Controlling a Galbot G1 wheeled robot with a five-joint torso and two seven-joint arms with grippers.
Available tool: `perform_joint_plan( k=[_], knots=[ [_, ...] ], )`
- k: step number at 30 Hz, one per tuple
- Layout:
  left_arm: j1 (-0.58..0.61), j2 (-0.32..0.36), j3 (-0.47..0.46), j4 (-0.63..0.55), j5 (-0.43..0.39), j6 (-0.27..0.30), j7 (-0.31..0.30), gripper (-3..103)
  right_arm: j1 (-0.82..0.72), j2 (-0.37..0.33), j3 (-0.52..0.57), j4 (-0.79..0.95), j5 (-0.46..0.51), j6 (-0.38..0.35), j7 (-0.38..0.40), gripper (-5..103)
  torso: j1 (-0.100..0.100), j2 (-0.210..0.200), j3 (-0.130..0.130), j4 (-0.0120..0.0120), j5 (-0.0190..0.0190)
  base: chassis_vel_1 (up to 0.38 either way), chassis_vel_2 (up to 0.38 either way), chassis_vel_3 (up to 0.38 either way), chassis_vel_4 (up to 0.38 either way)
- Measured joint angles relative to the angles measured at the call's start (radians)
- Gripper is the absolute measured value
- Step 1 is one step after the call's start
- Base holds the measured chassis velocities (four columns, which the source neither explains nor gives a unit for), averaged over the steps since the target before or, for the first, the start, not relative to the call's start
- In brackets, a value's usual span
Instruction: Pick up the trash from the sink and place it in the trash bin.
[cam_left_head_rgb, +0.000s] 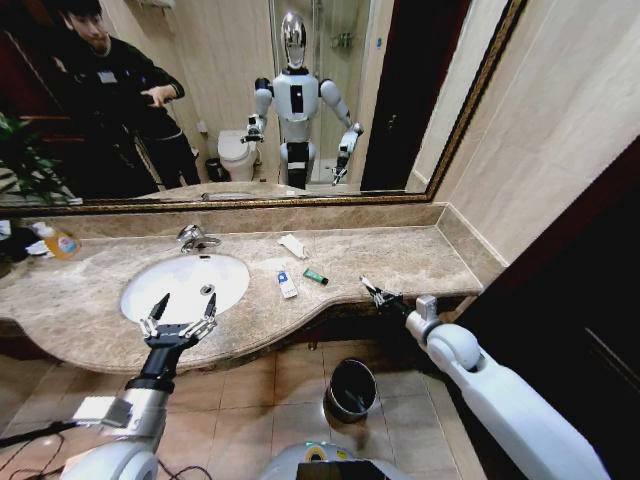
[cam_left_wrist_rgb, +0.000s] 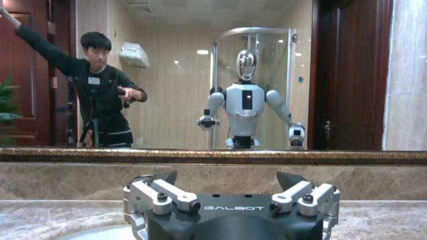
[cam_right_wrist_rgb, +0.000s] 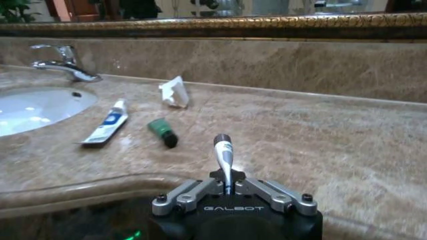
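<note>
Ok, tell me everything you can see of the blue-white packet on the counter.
The blue-white packet is a small flat tube-like sachet, white with a blue printed patch near its middle, looking like soft plastic or foil. It lies flat on the beige marble counter, just off the rim of the white sink, beside the green stick without touching it. No end effector touches it.

The sink (cam_left_head_rgb: 185, 285) is white, set in a mottled beige marble table (cam_left_head_rgb: 400, 262). On the marble lie a blue-white packet (cam_right_wrist_rgb: 107, 126), a green stick (cam_right_wrist_rgb: 162, 132) with a black end, and a white sachet (cam_right_wrist_rgb: 174, 92). The trash bin (cam_left_head_rgb: 351, 389) is black with a shiny dark rim. The tap (cam_right_wrist_rgb: 63, 62) is chrome.
</note>
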Motion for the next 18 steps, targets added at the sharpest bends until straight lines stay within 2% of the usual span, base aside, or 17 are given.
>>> perform_joint_plan(
  k=[5, 12, 18],
  knots=[
    [0.0, 0.0, 0.0, 0.0, 0.0, 0.0, 0.0, 100, -0.052, -0.002, 0.004, 0.024, 0.003, 0.005, 0.013, 4, 0.0, 0.0, 0.0, 0.0, 0.0001, 0.0, 0.0, 0.0, 0.0],
    [0.0, 0.0, 0.0, 0.0, 0.0, 0.0, 0.0, 100, -0.117, 0.01, 0.004, 0.006, -0.025, 0.057, 0.008, 4, 0.0, 0.0, 0.0, 0.0, 0.0, 0.0, 0.0, 0.0, 0.0],
    [0.0, 0.0, 0.0, 0.0, 0.0, 0.0, 0.0, 100, -0.152, 0.054, -0.003, -0.025, -0.061, 0.092, -0.007, 4, 0.0, 0.0, 0.0, 0.0, 0.0001, 0.0, 0.0, 0.0, 0.0]
  ],
)
